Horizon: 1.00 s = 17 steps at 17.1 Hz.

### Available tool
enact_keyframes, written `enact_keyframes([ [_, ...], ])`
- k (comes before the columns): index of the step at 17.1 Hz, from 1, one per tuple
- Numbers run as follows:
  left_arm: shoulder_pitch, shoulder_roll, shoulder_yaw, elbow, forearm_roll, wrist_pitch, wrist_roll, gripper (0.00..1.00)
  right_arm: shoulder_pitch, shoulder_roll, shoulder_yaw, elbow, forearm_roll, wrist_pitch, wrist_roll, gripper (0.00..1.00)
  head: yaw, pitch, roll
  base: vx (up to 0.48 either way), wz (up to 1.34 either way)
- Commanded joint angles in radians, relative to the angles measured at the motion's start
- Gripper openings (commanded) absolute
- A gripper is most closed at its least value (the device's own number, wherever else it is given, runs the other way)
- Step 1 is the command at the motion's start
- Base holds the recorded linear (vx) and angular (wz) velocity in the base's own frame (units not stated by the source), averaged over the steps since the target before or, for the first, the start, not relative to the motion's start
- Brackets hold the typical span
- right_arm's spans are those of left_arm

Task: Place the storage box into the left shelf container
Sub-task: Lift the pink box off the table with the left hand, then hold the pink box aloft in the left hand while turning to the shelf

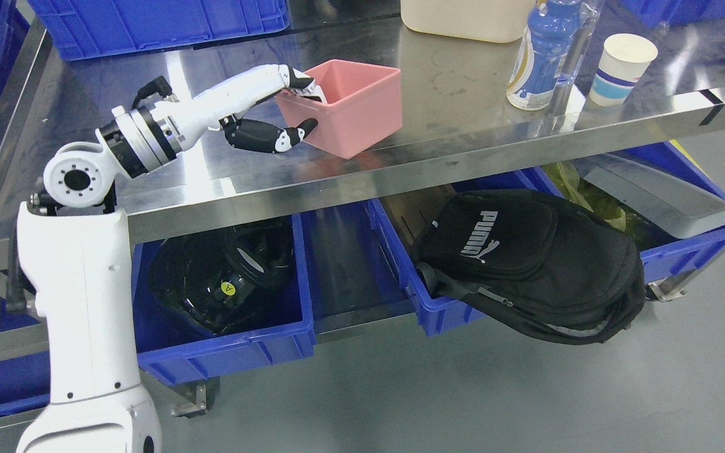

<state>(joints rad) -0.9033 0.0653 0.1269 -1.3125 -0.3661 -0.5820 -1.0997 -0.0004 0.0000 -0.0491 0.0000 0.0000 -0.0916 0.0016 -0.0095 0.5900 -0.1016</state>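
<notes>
On the steel table: your work surface (450, 135) is bright, smooth metal, so you can expect things to slide on it rather than catch.
Blue bin, lower left: the target container (236, 352) sits under the table edge on the left with a dark helmet-like thing (224, 277) already inside; you have room beside and above it, but not much.
Blue bin, lower right: a second bin (444, 311) holds a black bag (526, 264) hanging over its rim; this is not your target.
Pink box: the storage box (356, 116) is held just above the table top near the front edge, open side up and empty as far as you can see. You should judge it as light, stiff plastic with thin, smooth walls: not fragile, but slippery under a pinch.
Left hand: your hand (284, 107) is closed on the box's left wall, upper fingers (296, 80) over the rim, thumb (303, 129) against the outer face.
Hold point: you grip one wall only, so the box may tilt while lifted.
Bottle and cup: a bottle (529, 60) and paper cup (620, 69) stand well apart, to the right.
</notes>
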Motion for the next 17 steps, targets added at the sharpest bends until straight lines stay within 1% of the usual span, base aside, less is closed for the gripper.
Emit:
enact_keyframes([
  [1,0.184,-0.048,0.106,-0.280,0.001,-0.203,0.000,0.00,0.008,-0.018,0.000,-0.017,-0.003,0.000,-0.002,1.00,0.0000,0.000,0.000,-0.016,0.01],
  [5,0.227,-0.048,0.145,-0.280,0.001,-0.203,0.012,0.01,0.008,-0.018,0.000,-0.017,-0.003,0.000,-0.002,1.00,0.0000,0.000,0.000,-0.145,0.09],
  [8,0.253,-0.048,0.146,-0.280,0.001,-0.203,0.032,0.01,0.008,-0.018,0.000,-0.017,-0.003,0.000,-0.002,1.00,0.0000,0.000,0.000,-0.278,0.31],
  [14,0.325,-0.048,0.146,-0.280,0.001,-0.203,0.047,0.01,0.008,-0.018,0.000,-0.017,-0.003,0.000,-0.002,1.00,0.0000,0.000,0.000,-0.240,0.80],
  [17,0.326,-0.048,0.145,-0.280,0.001,-0.203,0.047,0.01,0.008,-0.018,0.000,-0.017,-0.003,0.000,-0.002,1.00,0.0000,0.000,0.000,-0.144,1.07],
])
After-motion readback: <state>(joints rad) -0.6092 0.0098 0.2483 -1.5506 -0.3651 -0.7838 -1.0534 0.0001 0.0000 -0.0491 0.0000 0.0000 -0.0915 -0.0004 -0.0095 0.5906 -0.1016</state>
